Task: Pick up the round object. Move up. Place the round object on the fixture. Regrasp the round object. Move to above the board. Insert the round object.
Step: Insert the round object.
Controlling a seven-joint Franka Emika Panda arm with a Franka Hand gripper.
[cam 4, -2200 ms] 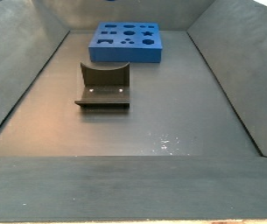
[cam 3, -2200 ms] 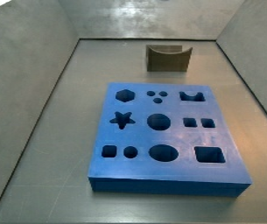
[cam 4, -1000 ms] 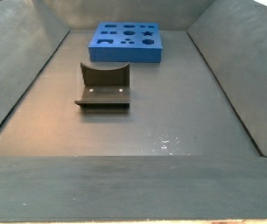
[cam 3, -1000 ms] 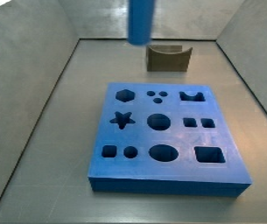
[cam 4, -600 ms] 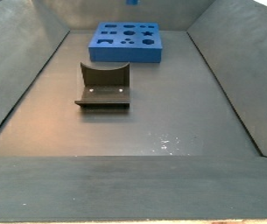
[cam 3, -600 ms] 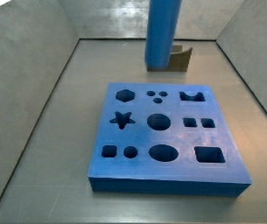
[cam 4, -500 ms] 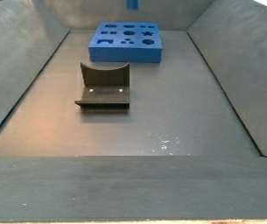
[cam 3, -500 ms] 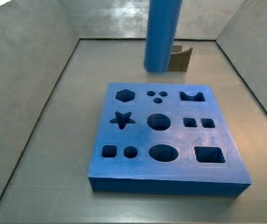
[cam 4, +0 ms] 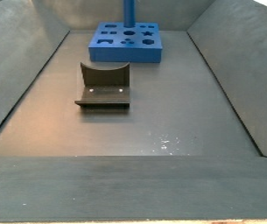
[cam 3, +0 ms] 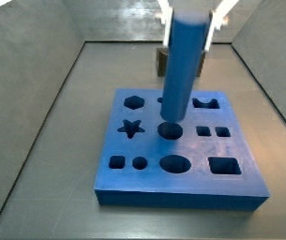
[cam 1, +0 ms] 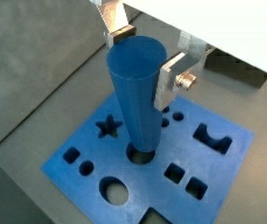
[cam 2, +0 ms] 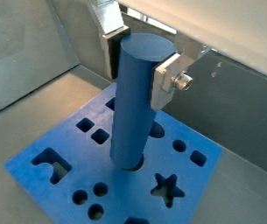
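Above the board point(cam 3: 176, 150), the gripper point(cam 1: 147, 54) has its fingers point(cam 1: 174, 74) clamped on the upright round object point(cam 1: 137, 96), whose tip is just above the middle round hole: insertion seems about to begin; next, press straight down, then release

The long, slim, smooth blue cylinder peg point(cam 1: 136, 96) is standing upright, its lower end hovering just above the round hole at the middle of the large thick blue slab with shaped holes point(cam 3: 139, 178). The gripper point(cam 1: 147, 54) is clamping the peg's top between its silver fingers point(cam 2: 167, 79) above the slab. In a side view, the small olive-brown notched block point(cam 4: 102, 86) is lying on the grey floor, well apart from the slab point(cam 4: 112, 48), nearer the camera.
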